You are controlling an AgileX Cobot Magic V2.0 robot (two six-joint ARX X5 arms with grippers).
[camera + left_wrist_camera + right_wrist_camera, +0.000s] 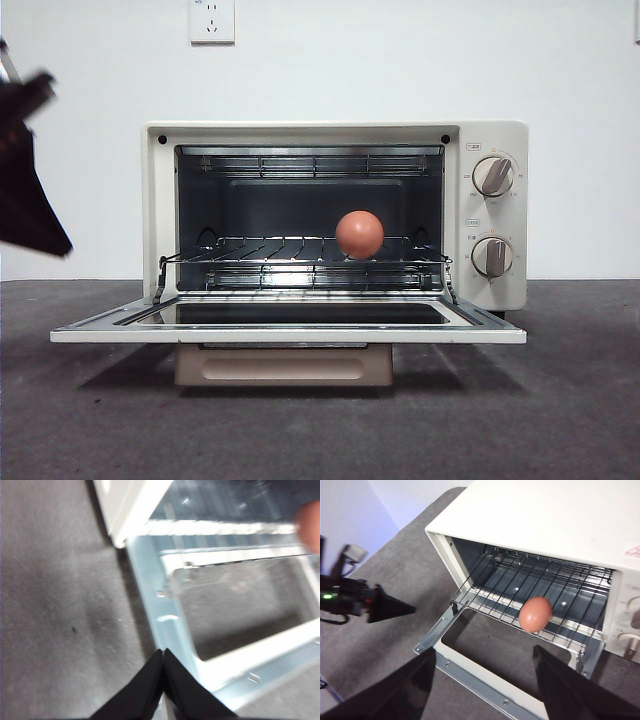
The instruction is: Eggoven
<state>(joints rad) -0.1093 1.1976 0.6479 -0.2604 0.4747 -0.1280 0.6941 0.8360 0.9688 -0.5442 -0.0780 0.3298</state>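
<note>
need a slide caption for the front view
Egg resting on the wire rack inside the open toaster oven, door folded down flat.

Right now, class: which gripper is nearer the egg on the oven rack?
Probably the right gripper: it hovers open above the lowered door, facing the egg. The left gripper, jaws shut, sits off the door's far corner.

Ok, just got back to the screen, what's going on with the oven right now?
The toaster oven sits with its door folded down flat, and the egg rests on the wire rack inside, toward the knob side. Nothing is holding the egg. The right gripper hangs open above the door's front edge, facing the egg. The left gripper is shut and empty, off beside the door's far corner, away from the knobs.
</note>
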